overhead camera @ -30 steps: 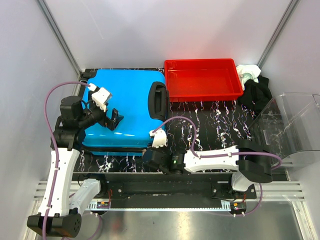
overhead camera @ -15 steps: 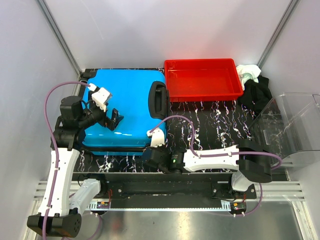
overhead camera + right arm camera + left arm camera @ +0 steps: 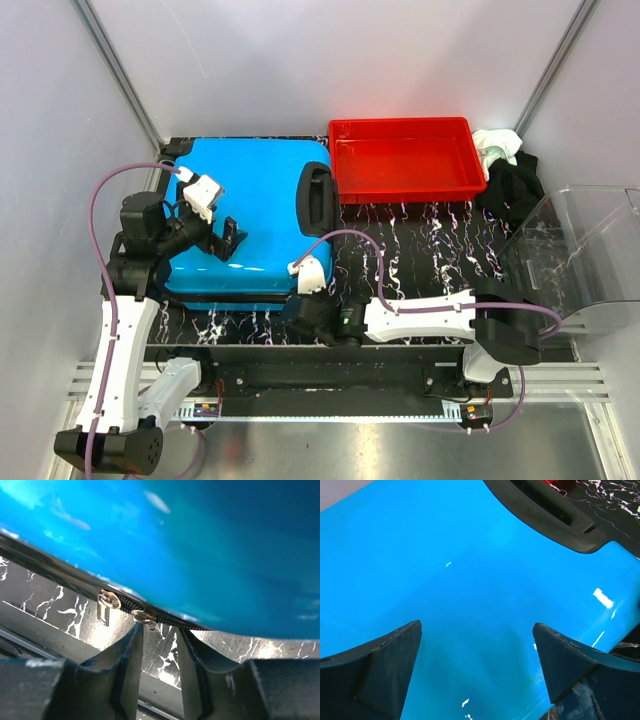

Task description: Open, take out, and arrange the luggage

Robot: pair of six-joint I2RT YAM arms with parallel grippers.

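Okay, going camera by camera:

- Top camera – the luggage [image 3: 250, 215] lies flat and zipped shut on the left half of the desk [image 3: 420, 250]. It runs from the far left corner most of the way to the near edge, with its black side handle [image 3: 318, 200] facing right.
- A red tray [image 3: 405, 160] sits along the far edge just right of it, and black and white clothes [image 3: 505, 170] are bunched in the far right corner. A clear bin [image 3: 590, 255] is tipped at the right edge.
- The left gripper [image 3: 228, 238] hangs over the left-middle of the blue shell. The right gripper [image 3: 300, 298] is down low at the case's near right corner, close to the near edge of the desk.
- Left wrist camera – it's pretty much all blue shell [image 3: 470, 605], with the handle [image 3: 545, 510] at the top right. The left gripper [image 3: 477, 670] is spread wide with nothing between its fingers [image 3: 380, 670]. I can't tell whether the tips touch the shell.
- Right wrist camera – this one looks along the zipper seam [image 3: 60, 570] under the blue lid [image 3: 200, 540]. Two metal zip pulls sit side by side, one [image 3: 107, 605] hanging left and the other [image 3: 145, 617] right at the tips.
- The right gripper [image 3: 160, 655] shows only a narrow gap, and desk shows through it – it isn't clamped on anything that I can see.
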